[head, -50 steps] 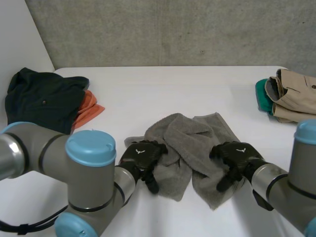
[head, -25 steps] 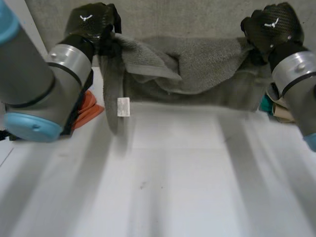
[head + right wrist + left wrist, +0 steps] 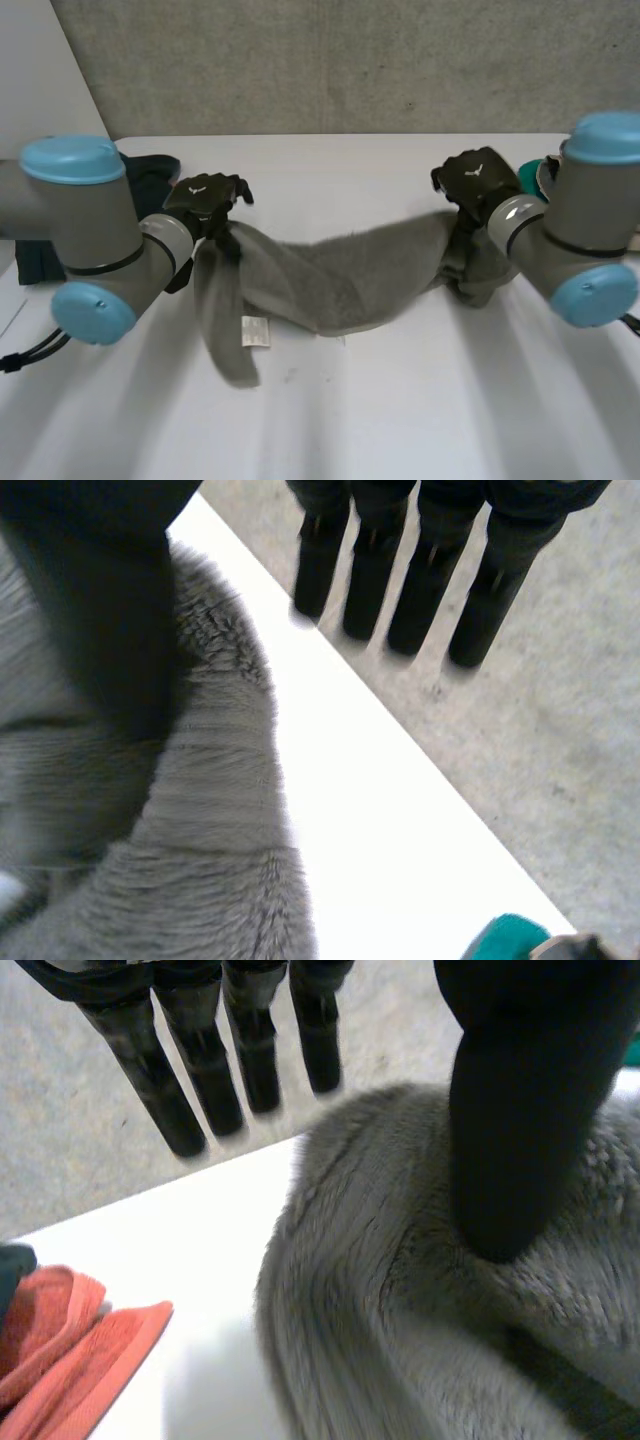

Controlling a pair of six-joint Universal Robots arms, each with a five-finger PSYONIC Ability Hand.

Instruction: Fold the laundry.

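left hand (image 3: pixel 205 195) and right hand (image 3: pixel 475 180) each hold up an end of the grey towel (image 3: pixel 320 275) under a thumb (image 3: pixel 510 1140), fingers (image 3: pixel 160 1080) straight, letting it sag over the surface (image 3: pixel 400 400), likely to lay it flat.

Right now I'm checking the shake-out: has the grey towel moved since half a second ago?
Yes. The grey towel has come down: then stretched before the concrete wall, now sagging over the white table.

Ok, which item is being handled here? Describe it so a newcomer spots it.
Over the white table, a grey towel sags between the left hand and the right hand. Unlike the dark garment behind the left arm, it is fluffy and bears a small white tag.
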